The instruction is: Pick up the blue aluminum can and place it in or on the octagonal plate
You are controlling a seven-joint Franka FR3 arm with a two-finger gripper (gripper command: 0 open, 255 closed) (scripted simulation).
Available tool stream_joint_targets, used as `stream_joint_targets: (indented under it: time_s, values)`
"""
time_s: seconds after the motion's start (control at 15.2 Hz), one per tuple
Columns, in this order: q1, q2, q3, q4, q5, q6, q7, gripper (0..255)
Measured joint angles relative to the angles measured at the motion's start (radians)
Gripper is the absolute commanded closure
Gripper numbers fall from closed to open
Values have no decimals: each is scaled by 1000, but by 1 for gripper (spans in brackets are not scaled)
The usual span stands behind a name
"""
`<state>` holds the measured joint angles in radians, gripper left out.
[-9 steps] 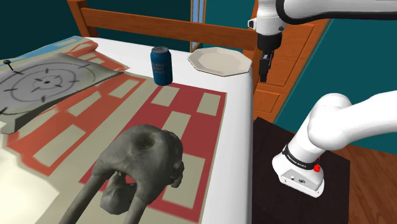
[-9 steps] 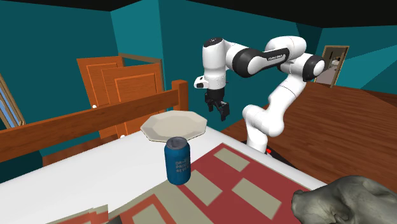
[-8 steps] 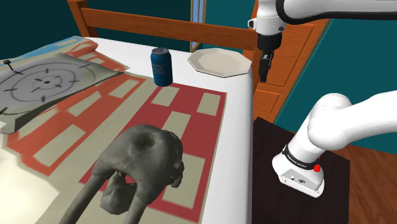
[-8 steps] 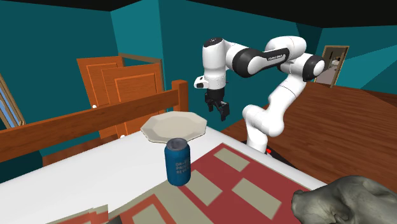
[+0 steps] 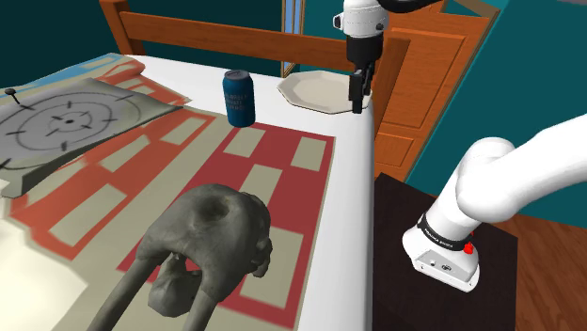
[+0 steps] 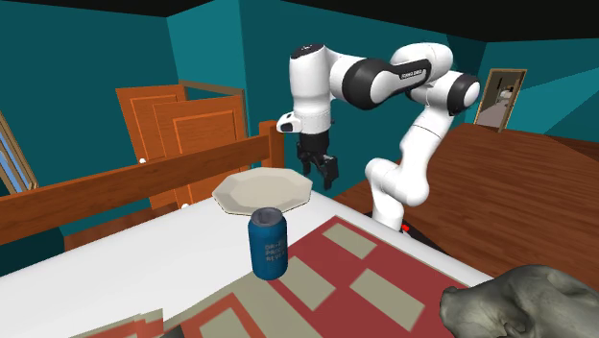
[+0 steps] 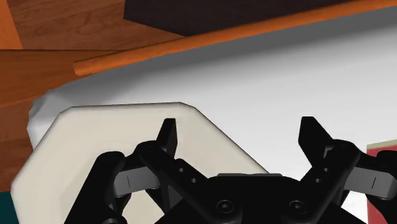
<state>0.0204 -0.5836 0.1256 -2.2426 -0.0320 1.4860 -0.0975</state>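
Observation:
The blue can [image 5: 239, 97] [image 6: 268, 244] stands upright on the white bed cover, near the corner of the red patterned quilt. Behind it lies the cream octagonal plate [image 5: 321, 91] [image 6: 261, 189] [image 7: 83, 146], close to the wooden footboard. My black gripper [image 5: 357, 92] [image 6: 318, 169] [image 7: 236, 137] hangs open and empty above the plate's edge nearest the bed's side, well apart from the can. In the wrist view the fingers [image 7: 167, 135] stand wide apart over the plate and the white cover.
A wooden footboard rail [image 5: 235, 39] runs behind the plate. A grey skull-like figure [image 5: 212, 244] sits on the quilt [image 5: 263, 169] in the foreground. A grey target-patterned sheet [image 5: 66, 118] lies at the shoulder view's left. Orange doors [image 6: 197, 134] stand beyond the bed.
The arm has swung toward the bed, carrying the open gripper from beside the bed's edge to above the plate's rim. The can and plate have stayed put.

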Motion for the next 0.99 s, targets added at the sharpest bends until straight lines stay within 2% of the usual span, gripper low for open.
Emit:
stream_joint_targets:
  time_s: [0.53,0.86,0.99]
  values:
    - [33,216,79,244,67,-1,89,0]
    - [50,380,123,453,79,-26,143,0]
    - [61,460,144,569,77,-53,172,0]
